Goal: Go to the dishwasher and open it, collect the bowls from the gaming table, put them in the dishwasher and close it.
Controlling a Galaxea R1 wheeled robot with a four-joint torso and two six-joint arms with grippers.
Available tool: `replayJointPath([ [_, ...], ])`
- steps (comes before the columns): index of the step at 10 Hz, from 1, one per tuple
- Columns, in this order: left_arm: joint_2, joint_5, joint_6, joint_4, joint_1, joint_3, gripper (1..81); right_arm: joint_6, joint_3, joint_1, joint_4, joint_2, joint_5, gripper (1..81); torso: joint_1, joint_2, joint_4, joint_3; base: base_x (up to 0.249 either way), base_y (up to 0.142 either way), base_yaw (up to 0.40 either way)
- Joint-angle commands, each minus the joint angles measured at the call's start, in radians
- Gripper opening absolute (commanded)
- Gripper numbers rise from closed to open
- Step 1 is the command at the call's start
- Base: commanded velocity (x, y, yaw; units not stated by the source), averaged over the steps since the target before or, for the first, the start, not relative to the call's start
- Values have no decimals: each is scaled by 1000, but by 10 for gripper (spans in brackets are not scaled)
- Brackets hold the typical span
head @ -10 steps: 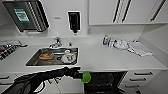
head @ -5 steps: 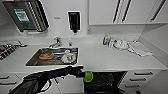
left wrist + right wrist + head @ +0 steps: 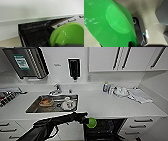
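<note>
Left claw (image 3: 87,120) pinching lime bowl (image 3: 91,122), now slightly further right over open dishwasher (image 3: 105,129) below white worktop (image 3: 100,105), right claw's grip unclear, green bowl (image 3: 106,23) close by it.

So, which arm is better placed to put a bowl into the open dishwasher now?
Probably the left. The left gripper holds a lime bowl at the counter's edge, directly over the open dishwasher, and its wrist view looks straight into the dark interior.
</note>
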Motion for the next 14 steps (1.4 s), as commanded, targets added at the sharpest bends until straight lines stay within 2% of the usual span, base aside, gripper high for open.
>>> replayJointPath([
  [1,74,23,4,60,-170,-26,10,-3,-8,40,-2,-31,-27,10,0,0,0,0,0,0,0],
  [5,180,23,4,108,-178,-92,10,-3,-33,40,-3,-11,-27,10,0,0,0,0,0,0,0],
  [11,233,21,4,133,-207,-92,10,-3,-33,38,-3,-6,-27,10,0,0,0,0,0,0,0],
  [14,250,13,2,186,-213,-92,10,-5,-35,40,-3,-5,-27,10,0,0,0,0,0,0,0],
])
